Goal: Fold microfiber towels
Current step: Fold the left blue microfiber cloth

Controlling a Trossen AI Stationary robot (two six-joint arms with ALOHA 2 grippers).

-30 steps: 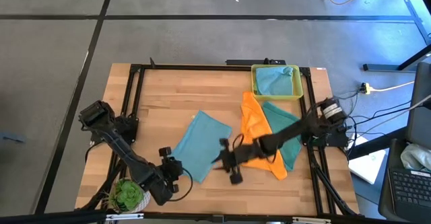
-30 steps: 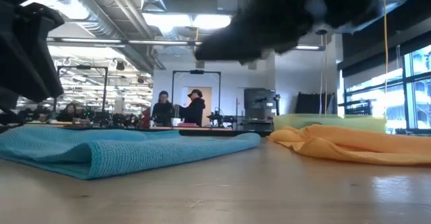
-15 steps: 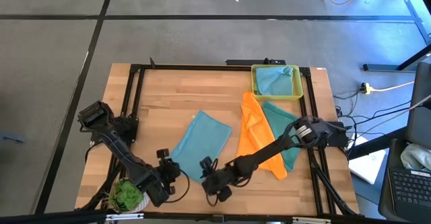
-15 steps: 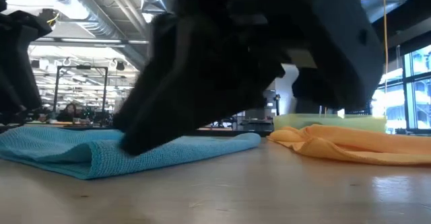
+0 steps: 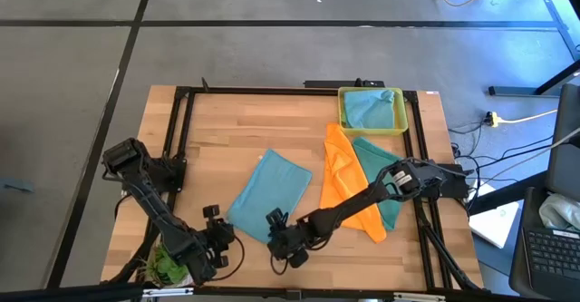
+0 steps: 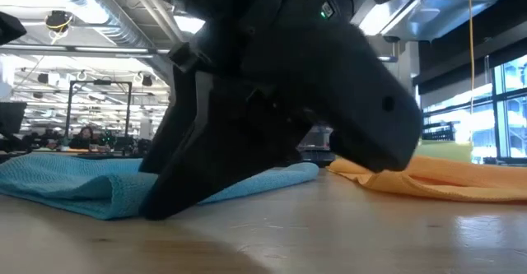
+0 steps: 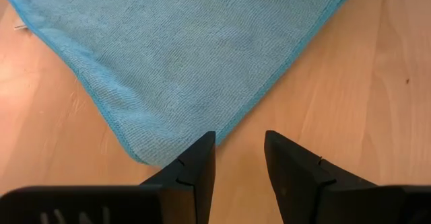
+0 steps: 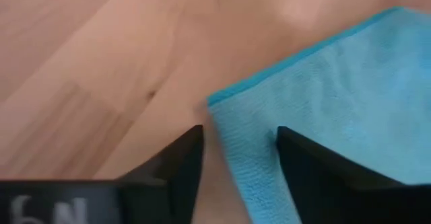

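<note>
The right tool [image 5: 279, 240], spread, straddles the near corner of the blue towel [image 5: 269, 193] mid-surface; the left tool [image 5: 214, 234], also spread, waits beside the other near corner. Pinch both corners low, then lift evenly for a straight fold.

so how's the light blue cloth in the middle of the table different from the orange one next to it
The light blue microfiber towel lies flat as a neat folded rectangle; the orange microfiber towel is rumpled and irregular. Both open grippers, left gripper and right gripper, are at the blue towel's near corners; none is at the orange towel's free end. The orange towel overlaps a teal towel; the blue one lies alone. Both rest on the wooden table.
</note>
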